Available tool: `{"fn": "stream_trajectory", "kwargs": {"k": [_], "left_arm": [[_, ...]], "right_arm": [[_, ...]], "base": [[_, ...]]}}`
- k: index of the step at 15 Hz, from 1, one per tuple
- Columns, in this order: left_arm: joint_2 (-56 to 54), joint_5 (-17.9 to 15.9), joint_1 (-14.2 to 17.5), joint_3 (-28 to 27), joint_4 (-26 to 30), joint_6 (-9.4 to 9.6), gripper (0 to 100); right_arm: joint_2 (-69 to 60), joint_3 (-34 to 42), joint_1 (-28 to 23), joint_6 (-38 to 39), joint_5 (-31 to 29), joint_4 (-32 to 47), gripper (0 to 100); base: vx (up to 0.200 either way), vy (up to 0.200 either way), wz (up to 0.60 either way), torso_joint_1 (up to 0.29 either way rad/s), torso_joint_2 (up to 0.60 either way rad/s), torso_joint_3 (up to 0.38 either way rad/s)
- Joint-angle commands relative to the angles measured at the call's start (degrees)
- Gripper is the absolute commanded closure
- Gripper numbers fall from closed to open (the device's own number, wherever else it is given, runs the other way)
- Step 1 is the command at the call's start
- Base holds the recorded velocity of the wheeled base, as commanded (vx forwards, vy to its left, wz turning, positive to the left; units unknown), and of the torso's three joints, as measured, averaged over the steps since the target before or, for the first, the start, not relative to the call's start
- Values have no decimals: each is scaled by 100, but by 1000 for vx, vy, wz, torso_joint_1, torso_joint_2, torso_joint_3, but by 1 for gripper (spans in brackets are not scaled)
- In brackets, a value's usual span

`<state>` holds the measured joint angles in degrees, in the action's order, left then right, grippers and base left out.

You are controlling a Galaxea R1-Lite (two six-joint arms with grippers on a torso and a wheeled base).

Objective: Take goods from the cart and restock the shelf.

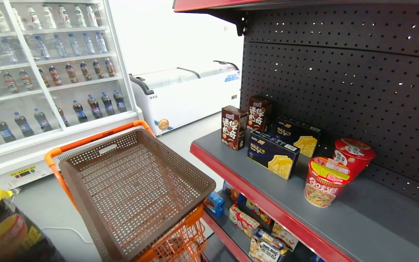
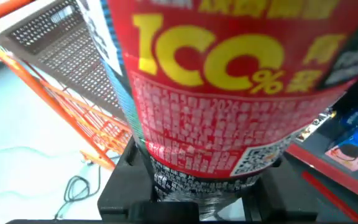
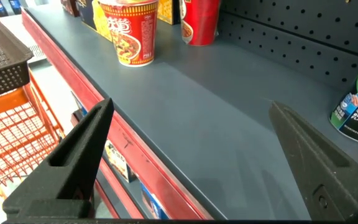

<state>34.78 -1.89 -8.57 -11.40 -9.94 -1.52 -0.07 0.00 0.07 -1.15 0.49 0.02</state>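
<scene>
Head view, left to right: a yellow-lidded canister (image 1: 2,225), pinched at its base by the left tool (image 2: 197,186), is held low and roughly upright beside the cart basket (image 1: 86,160), probably so it can stand straight on the shelf (image 1: 376,218). Cup noodles (image 1: 324,182) stand mid-shelf. The right tool (image 3: 190,109), fingers spread, hovers over the shelf's front edge.

1. The shelf (image 1: 376,218) and basket (image 1: 133,189) are being viewed downward from the head.
2. The same basket is being glimpsed from the left wrist, past a very near canister (image 2: 229,93).
3. The shelf is being skimmed low from the right wrist.
</scene>
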Motion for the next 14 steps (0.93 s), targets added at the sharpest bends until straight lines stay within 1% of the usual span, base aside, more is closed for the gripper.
{"fn": "stream_trajectory", "kwargs": {"k": [1, 3, 4, 14], "left_arm": [[-1237, 31, 31, 155, 554, 56, 100], [-1404, 75, 31, 32, 835, 56, 100], [-1448, 83, 31, 6, 862, 56, 100], [-1544, 127, 40, 76, 879, 47, 100]], "right_arm": [[7, 0, 1, -8, 4, 6, 0], [7, 0, 1, 9, 4, 6, 0], [7, 0, 1, 9, 4, 6, 0], [7, 0, 1, 0, 4, 6, 0]], "base": [[0, 0, 0, 0, 0, 0], [0, 0, -600, 2, 5, 5], [0, 0, -600, -7, 2, 7], [0, 0, -600, 3, 2, 2]]}}
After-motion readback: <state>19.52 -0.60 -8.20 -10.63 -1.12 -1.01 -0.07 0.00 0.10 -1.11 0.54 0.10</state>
